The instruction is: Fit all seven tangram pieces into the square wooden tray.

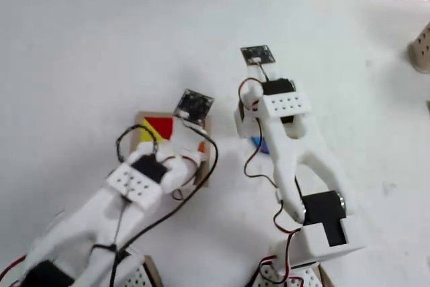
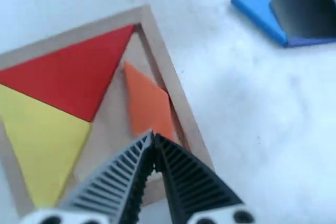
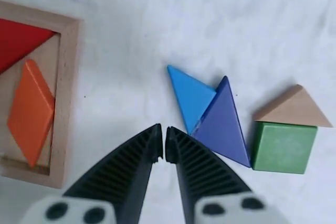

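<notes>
Closure: left gripper (image 2: pixel 154 139) shut, empty, held lower centre over orange piece (image 2: pixel 147 106), likely for nudging | right gripper (image 3: pixel 163 132) shut, empty.

No letters, numbers, labels or signs can be read. The wooden tray (image 2: pixel 157 45) and the red piece (image 2: pixel 68 77), yellow piece (image 2: pixel 42 145) and orange piece (image 2: pixel 149 108) in it have plain faces. Any print on the small circuit board (image 1: pixel 193 105) is too small to tell.
</notes>
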`<move>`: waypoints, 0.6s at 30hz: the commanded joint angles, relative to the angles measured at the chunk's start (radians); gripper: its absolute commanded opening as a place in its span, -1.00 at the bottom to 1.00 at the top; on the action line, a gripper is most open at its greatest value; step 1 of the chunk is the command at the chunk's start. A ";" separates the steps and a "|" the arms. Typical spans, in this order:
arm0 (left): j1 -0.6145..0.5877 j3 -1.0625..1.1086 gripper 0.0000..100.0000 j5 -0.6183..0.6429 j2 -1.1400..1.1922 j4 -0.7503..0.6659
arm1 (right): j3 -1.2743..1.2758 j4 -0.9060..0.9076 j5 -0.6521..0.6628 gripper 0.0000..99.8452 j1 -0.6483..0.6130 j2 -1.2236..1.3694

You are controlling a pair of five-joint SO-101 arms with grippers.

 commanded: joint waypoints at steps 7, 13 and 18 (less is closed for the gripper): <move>-0.033 0.092 -0.96 0.064 -0.074 -0.267 | -0.003 -0.013 0.009 -0.95 0.010 -0.038; 0.110 0.097 -0.96 0.104 0.030 -0.348 | -0.003 -0.013 0.009 -0.95 0.010 -0.038; 0.140 0.091 -0.96 0.103 0.088 -0.347 | -0.003 -0.013 0.009 -0.95 0.010 -0.038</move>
